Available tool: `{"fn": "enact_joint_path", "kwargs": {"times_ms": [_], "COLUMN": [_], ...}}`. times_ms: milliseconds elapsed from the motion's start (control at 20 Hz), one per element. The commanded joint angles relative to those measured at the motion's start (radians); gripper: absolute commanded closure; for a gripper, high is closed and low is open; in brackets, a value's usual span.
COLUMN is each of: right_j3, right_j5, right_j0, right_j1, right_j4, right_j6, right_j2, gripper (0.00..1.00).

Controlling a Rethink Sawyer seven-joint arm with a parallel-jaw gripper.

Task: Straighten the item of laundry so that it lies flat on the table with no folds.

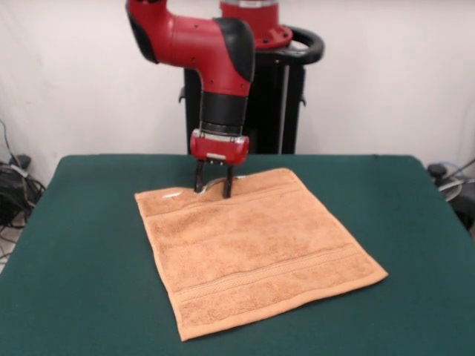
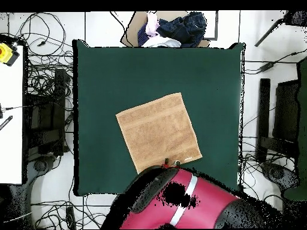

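Note:
The item of laundry point(image 1: 256, 248) is an orange-tan towel, spread flat and turned at an angle on the green table point(image 1: 74, 245). A woven stripe band runs near its front edge and a small white tag point(image 1: 172, 195) lies at its far edge. My gripper point(image 1: 213, 185) points down at a slant at the middle of that far edge. Its two black fingers point(image 1: 199, 180) stand apart, tips touching the cloth, and the gripper is open. In the overhead view the towel point(image 2: 159, 132) lies near the centre of the table point(image 2: 120, 72). There the gripper point(image 2: 172, 163) shows at its lower edge, partly hidden by the red arm.
Wide green tabletop surrounds the towel on all sides. A pile of dark and light clothes point(image 2: 171, 30) sits beyond the table's top edge in the overhead view. Cables point(image 2: 45, 90) cover the floor, and a white surface point(image 2: 11, 120) stands at the left.

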Motion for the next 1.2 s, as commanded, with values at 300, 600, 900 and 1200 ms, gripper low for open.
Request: {"fn": "enact_joint_path", "kwargs": {"times_ms": [300, 600, 900, 1200], "right_j3": [-0.306, -0.260, -0.223, -0.186], "right_j5": [0.095, 0.092, 0.169, 0.245], "right_j0": [-0.035, 0.031, 0.080, 0.116], "right_j1": [0.297, 0.300, 0.268, 0.223], "right_j4": [0.047, 0.149, 0.189, 0.204], "right_j6": [0.061, 0.050, 0.034, 0.033], "right_j2": [0.040, -0.019, -0.058, -0.070], "gripper": [0.00, 0.00, 0.00, 0.00]}}
